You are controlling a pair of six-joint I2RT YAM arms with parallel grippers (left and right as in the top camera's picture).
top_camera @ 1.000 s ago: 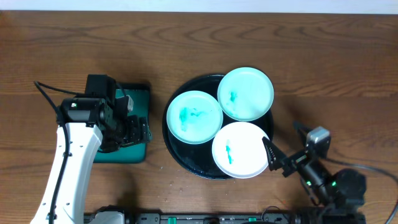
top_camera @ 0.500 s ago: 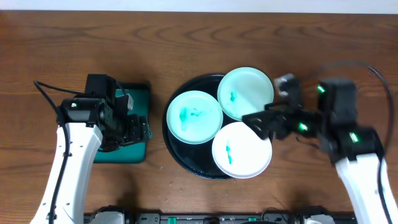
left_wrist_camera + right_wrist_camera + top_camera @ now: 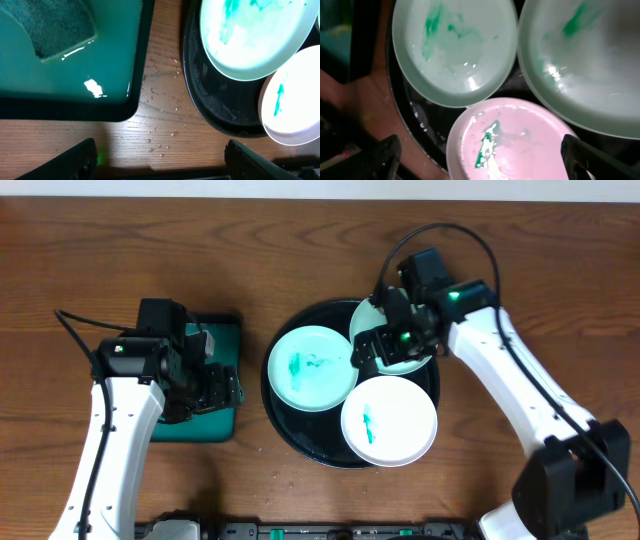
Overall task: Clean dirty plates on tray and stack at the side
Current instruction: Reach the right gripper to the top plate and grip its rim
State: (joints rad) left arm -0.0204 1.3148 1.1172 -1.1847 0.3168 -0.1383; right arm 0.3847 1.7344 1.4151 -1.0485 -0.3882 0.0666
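Observation:
The round black tray [image 3: 290, 425] holds three plates with teal smears. The left plate [image 3: 312, 367] and the front plate [image 3: 389, 420] show whole; the back right plate [image 3: 415, 345] is partly hidden under my right arm. My right gripper [image 3: 375, 340] hovers above the plates, open and empty. In the right wrist view the gripper [image 3: 480, 150] is wide open over the front plate [image 3: 515, 145], with the left plate [image 3: 455, 47] and the back right plate [image 3: 585, 60] beyond. My left gripper [image 3: 222, 390] is open and empty by the tray's left side [image 3: 200, 100].
A small rectangular black tray with a green inside [image 3: 222, 340] lies left of the round tray, under my left arm. It holds a green sponge [image 3: 55, 25]. Water drops [image 3: 160, 145] lie on the wood between the two trays.
My right arm has swung from the table's front right corner up and left, and is now above the plates on the tray. My left arm has not moved.

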